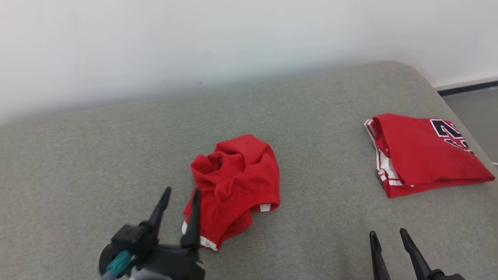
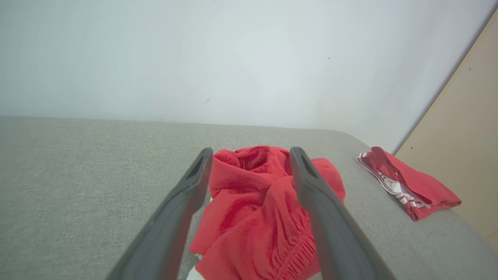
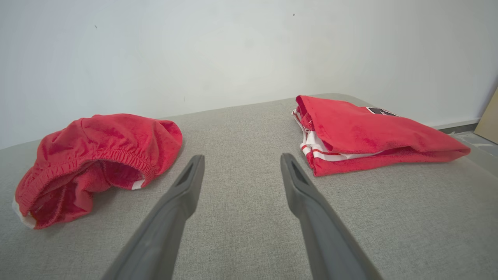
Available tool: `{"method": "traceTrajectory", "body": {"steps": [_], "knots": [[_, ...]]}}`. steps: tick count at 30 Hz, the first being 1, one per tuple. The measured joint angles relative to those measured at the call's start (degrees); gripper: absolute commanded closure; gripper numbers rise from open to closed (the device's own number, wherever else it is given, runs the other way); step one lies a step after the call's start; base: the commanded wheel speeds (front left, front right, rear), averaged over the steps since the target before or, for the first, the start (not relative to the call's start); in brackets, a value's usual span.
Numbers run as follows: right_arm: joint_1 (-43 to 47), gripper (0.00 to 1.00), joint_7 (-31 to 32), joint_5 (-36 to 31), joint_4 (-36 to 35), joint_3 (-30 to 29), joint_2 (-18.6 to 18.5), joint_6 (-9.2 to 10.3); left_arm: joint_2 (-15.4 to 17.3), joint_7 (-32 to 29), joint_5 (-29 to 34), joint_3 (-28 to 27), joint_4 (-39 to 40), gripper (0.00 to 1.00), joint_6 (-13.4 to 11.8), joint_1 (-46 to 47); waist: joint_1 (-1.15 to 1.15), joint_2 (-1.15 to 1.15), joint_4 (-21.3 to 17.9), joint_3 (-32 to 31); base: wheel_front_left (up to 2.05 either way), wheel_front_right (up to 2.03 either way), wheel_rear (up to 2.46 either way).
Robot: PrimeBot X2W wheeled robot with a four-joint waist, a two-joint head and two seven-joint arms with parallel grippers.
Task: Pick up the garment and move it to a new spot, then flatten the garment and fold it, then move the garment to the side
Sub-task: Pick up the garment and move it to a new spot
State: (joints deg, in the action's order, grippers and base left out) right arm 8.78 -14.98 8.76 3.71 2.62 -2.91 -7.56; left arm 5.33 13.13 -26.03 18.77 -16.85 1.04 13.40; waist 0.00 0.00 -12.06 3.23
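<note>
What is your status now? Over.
Left gripper open beside crumpled red garment. Right gripper open over grey surface. Folded red jersey apart, rightward, not in the way.

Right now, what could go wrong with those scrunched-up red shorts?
1. The red shorts lie bunched in a heap. The open left hand, right at their edge, might pinch several layers at once, and then they would not spread flat.
2. The folded red jersey sits close to the rounded corner of the grey cushion. Dragging the shorts that way could rumple it or nudge it off.
</note>
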Motion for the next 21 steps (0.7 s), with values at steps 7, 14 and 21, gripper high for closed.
{"method": "traceTrajectory", "body": {"steps": [7, 14, 21], "knots": [[0.34, 0.0, -0.01, 0.25, -0.45, -2.55, 0.0, 0.0, -0.18, 1.87, 6.36, -9.54, 12.73, 0.0, -3.11, -10.66, 0.0, 0.0, 3.22, -1.66, 0.0, 0.0, 0.0], [0.23, 0.0, -0.01, 1.16, -0.03, -4.54, 0.0, 0.0, -1.6, 1.9, 12.67, -16.22, 15.72, 0.0, -1.03, -17.61, 0.0, 0.0, 7.0, -2.68, 0.0, 0.0, 0.0], [0.19, 0.0, -0.01, 0.05, 0.41, -3.78, 0.02, 0.0, -2.05, 1.9, 15.72, -20.86, 12.3, 0.0, 0.48, -21.69, 0.0, 0.0, 9.89, -3.99, 0.0, 0.0, 0.0]]}}
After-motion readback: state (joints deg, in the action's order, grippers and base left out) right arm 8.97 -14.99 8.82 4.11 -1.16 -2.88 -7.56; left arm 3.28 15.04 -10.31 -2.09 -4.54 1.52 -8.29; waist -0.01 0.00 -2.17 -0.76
